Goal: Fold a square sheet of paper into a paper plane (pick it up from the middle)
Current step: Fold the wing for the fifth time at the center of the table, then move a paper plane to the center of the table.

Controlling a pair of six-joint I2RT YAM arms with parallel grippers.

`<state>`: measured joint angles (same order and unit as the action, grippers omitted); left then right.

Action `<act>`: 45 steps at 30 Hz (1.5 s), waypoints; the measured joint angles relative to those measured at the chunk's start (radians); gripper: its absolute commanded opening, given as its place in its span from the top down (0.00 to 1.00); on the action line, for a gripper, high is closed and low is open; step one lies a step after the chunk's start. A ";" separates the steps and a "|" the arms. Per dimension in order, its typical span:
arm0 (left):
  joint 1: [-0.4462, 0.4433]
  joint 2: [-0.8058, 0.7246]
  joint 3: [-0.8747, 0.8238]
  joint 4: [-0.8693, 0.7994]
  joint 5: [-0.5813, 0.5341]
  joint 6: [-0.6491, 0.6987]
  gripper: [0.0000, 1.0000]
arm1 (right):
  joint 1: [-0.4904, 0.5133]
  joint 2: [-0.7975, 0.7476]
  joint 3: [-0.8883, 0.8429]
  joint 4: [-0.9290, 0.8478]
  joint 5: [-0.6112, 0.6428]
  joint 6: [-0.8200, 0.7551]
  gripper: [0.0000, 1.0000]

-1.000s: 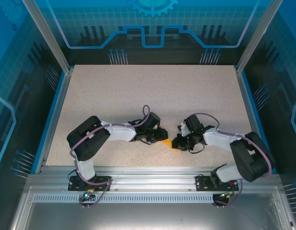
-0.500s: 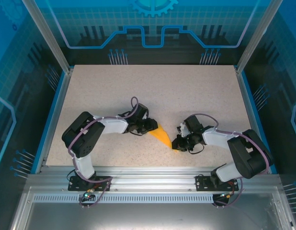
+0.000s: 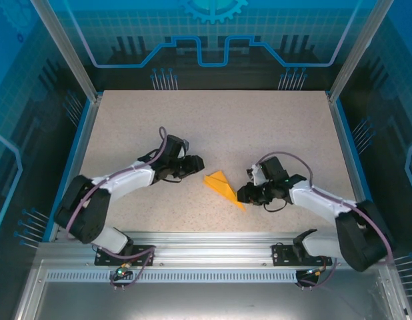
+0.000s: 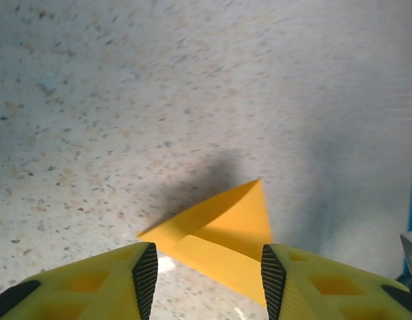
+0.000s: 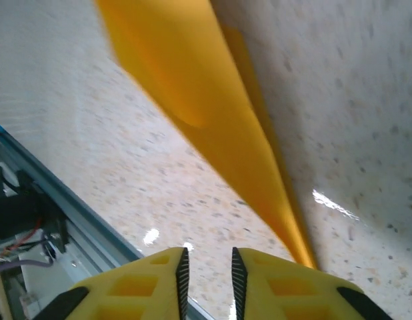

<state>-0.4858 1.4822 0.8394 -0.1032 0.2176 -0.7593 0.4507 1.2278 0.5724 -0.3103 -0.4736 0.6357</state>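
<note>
The square sheet of paper is folded into a pointed orange-yellow paper plane (image 3: 223, 187) that lies on the speckled table between both arms. My left gripper (image 3: 200, 162) stands open just up-left of its wide end, not touching it. In the left wrist view the folded paper (image 4: 223, 230) lies ahead of the spread fingers (image 4: 146, 275). My right gripper (image 3: 241, 195) sits at the narrow tip, jaws a little apart with nothing between them. In the right wrist view the paper (image 5: 206, 113) runs away from the fingertips (image 5: 183, 270), its tip passing beside the right finger.
The table (image 3: 213, 127) is bare speckled beige, bounded by blue side rails and a metal rail (image 3: 206, 240) at the near edge. Both arm bases stand on that rail. Dark walls with blue line patterns enclose the workspace.
My left gripper has let go of the paper and drawn back to the left and away. The right gripper's jaws have parted. The paper now lies flat, loose on the table.
</note>
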 measured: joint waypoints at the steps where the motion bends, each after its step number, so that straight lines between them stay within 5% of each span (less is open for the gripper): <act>1: -0.002 -0.025 -0.001 -0.007 0.000 -0.004 0.46 | -0.004 -0.025 0.013 -0.006 0.008 -0.004 0.65; 8: -0.168 -0.102 -0.027 -0.063 -0.053 -0.113 0.36 | -0.104 -0.031 0.028 -0.017 0.040 -0.040 0.64; 18: -0.357 0.059 0.008 -0.092 -0.172 -0.317 0.27 | -0.106 0.051 -0.010 -0.003 0.028 -0.078 0.62; 31: -0.396 0.135 0.127 -0.152 -0.259 -0.430 0.19 | -0.106 0.025 -0.019 -0.019 0.059 -0.123 0.60; 45: -0.404 0.219 0.188 -0.184 -0.266 -0.445 0.24 | -0.107 -0.023 -0.067 -0.018 0.074 -0.124 0.58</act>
<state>-0.8894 1.7016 1.0271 -0.2874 -0.0486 -1.2041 0.3439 1.2053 0.5056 -0.3283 -0.4000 0.5121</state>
